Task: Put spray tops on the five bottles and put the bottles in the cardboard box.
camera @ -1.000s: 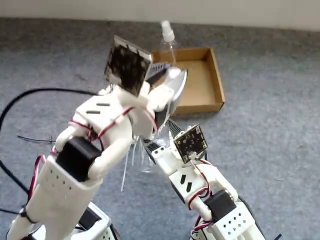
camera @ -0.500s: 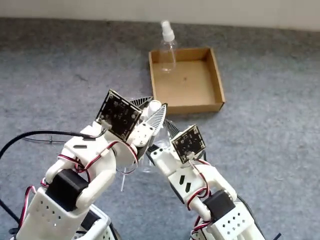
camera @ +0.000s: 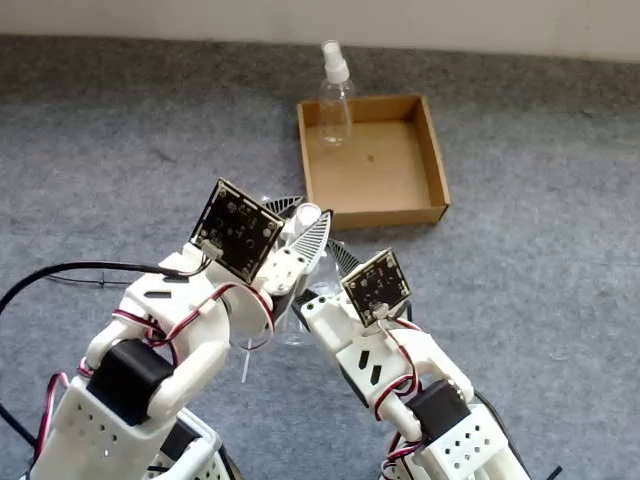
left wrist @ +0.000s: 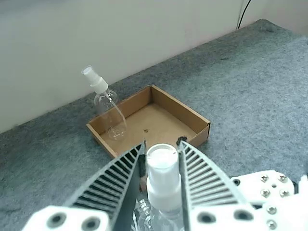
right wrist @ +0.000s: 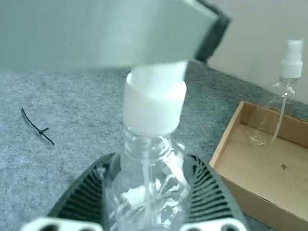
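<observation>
We judged the task to be under halfway. One capped bottle (camera: 335,98) already stood upright in the box (camera: 432,150), in its far corner on the left arm's side, with its spray head above the wall. The rest of the box floor was bare cardboard.

The second bottle (right wrist: 147,192) was in work between the two arms, just short of the box's near wall. The right gripper (right wrist: 148,168) was closed around its clear body and held it upright. The left gripper (left wrist: 161,143) came from above, its jaws clamped on either side of the white spray top (left wrist: 161,166). In the right wrist view the top's collar sat on the bottle's neck, with the dip tube running down inside the glass. We could not tell whether it was threaded fully home or only resting there.

So one bottle was finished and boxed, and one had its top on the neck but was not yet boxed. By the task's count, three more tops and four more placements were left. A thin white tube (camera: 245,362) lay on the carpet (camera: 540,300) by the left arm's base, likely part of another top. A black tie (right wrist: 36,127) lay on the carpet too.
</observation>
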Robot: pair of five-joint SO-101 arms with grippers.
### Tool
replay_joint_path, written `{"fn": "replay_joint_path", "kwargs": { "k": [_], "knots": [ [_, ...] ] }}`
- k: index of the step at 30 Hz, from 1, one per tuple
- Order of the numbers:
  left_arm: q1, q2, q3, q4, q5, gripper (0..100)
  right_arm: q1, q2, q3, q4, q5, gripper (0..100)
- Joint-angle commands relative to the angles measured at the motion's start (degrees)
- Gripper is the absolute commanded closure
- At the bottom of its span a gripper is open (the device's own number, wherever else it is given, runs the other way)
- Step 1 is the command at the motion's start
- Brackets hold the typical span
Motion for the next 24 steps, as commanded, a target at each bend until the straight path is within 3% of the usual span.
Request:
{"fn": "replay_joint_path", "kwargs": {
  "k": [1,11,15,19,24],
  "knots": [
    [-2.2,-0.6,-3.8,4.6,-0.3,89,0.1,-1.0,-0.8,0.0,-0.4,99.5],
    [-2.2,-0.1,-11.9,5.1,-0.5,88,0.1,-1.0,-0.8,0.0,-0.4,99.5],
    [-1.9,0.0,-16.2,9.1,-0.5,87,0.1,-1.0,-0.8,0.0,-0.4,99.5],
    [-1.8,0.0,-16.6,11.7,-0.5,81,0.2,-1.0,-0.8,0.0,-0.4,99.5],
    [-2.2,0.0,-16.3,11.5,-0.6,81,0.2,-1.0,-0.8,0.0,-0.4,99.5]
  ]
}}
